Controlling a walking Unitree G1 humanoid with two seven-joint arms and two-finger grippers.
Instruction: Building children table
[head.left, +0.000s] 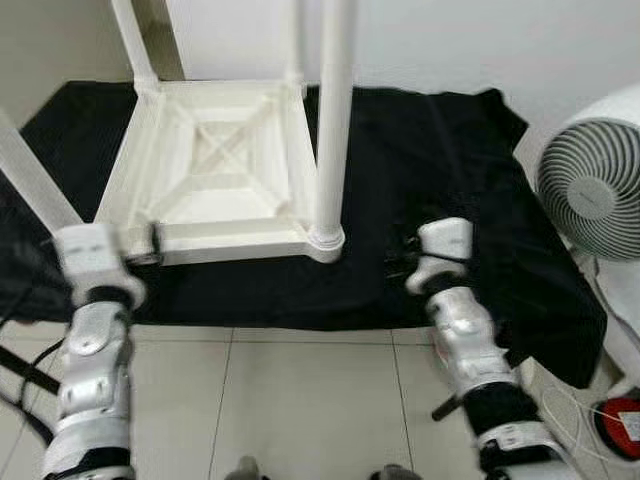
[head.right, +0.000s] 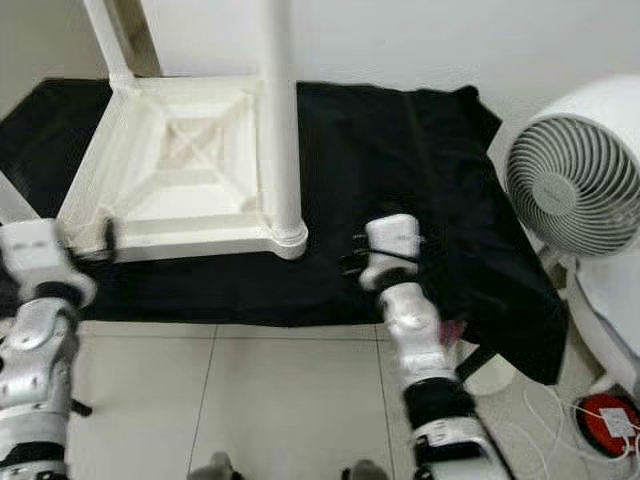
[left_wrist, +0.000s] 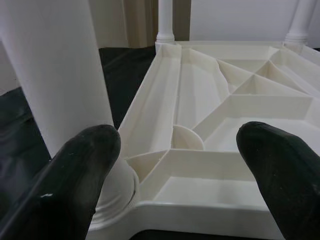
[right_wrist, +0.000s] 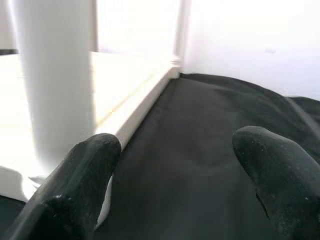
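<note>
Tile floor (head.left: 300, 400); black cloth (head.left: 430, 200) spread; upturned white table (head.left: 215, 170) atop.

A home room: tiled floor (head.left: 300, 400), white fan (head.left: 590, 190), plain wall (head.left: 450, 40).

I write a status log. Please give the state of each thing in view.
Table top: upside down on the black cloth, legs fitted.
Near right leg: upright in its corner.
Left gripper: open, at the near left corner.
Right gripper: open, above the cloth.
Fan: standing upright.
</note>
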